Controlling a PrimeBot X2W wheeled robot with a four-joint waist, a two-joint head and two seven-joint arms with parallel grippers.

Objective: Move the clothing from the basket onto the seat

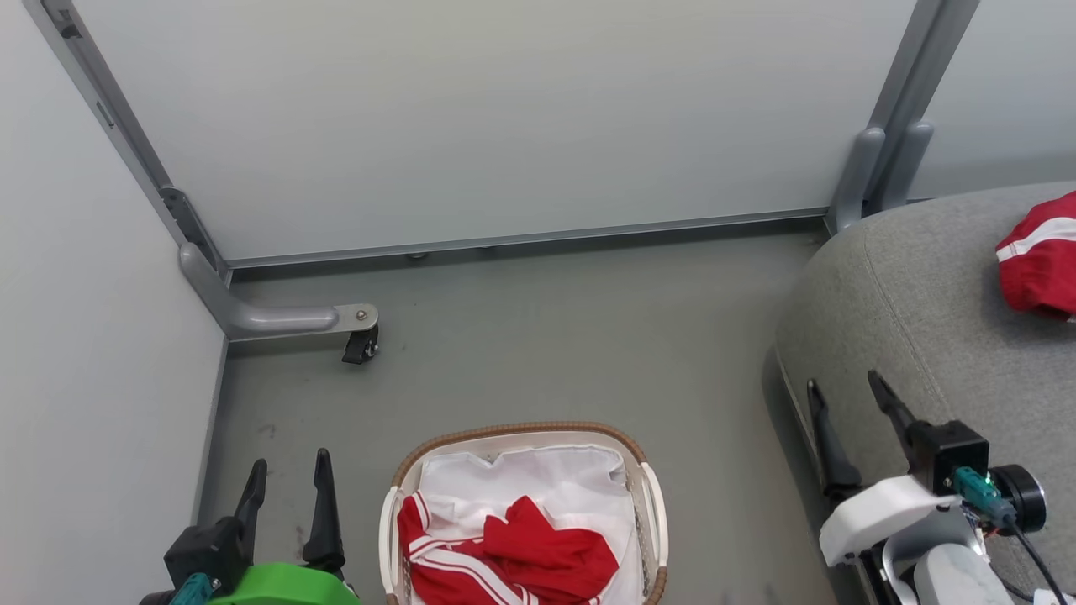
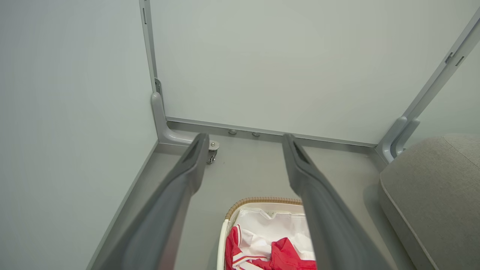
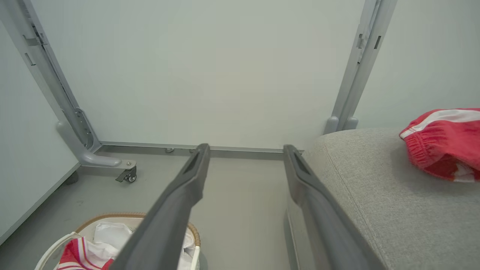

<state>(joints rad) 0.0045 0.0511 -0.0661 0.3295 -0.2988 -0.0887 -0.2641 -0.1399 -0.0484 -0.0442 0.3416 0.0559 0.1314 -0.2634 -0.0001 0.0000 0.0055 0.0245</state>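
Red clothing [image 1: 513, 555] with white stripes lies bunched in the basket [image 1: 521, 430], on top of its white liner [image 1: 538, 475]. It covers the near part and leaves the liner bare at the far side. You can see the basket standing on the grey floor [image 1: 546, 336], its brown woven rim curving around the far edge.

To the basket's right, with a strip of floor between them, is the grey fabric seat [image 1: 925, 319]. A second red garment [image 1: 1038, 256], also white-striped, rests crumpled on the seat's top, well away from the basket.

Your left pincer [image 1: 290, 462] hangs just left of the basket, over the floor, its two dark fingers spread apart with nothing between them. Your right pincer [image 1: 843, 382] is to the basket's right, over the seat's near edge, its fingers likewise parted and holding nothing. Neither pincer touches the fabric or the basket.

Beyond the basket, off to its far left, a small black caster [image 1: 361, 344] sits under a grey metal foot at the base of the pale wall panels [image 1: 504, 126].
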